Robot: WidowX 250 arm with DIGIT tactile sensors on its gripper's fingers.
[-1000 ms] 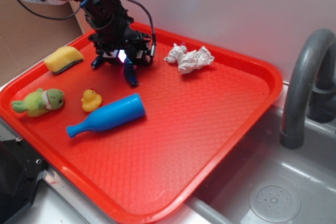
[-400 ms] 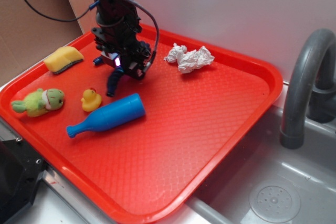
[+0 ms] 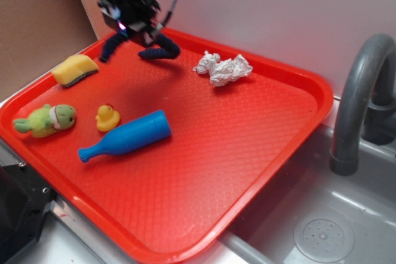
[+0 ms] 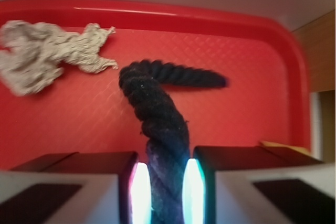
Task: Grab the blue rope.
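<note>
Hand [image 3: 127, 21] up at eleven o'clock over the tray [image 3: 260, 153], clamped tight on the blue rope [image 4: 157, 108], both ends dangling free. Bumpy, floppy braid could slide from that narrow pinch if jerked.

The gripper [image 4: 161, 187] hangs raised, pads [image 4: 140, 192] clamped together.

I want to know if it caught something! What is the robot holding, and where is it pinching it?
The gripper holds the dark blue rope, pinched around its middle; both ends hang free above the red tray.
</note>
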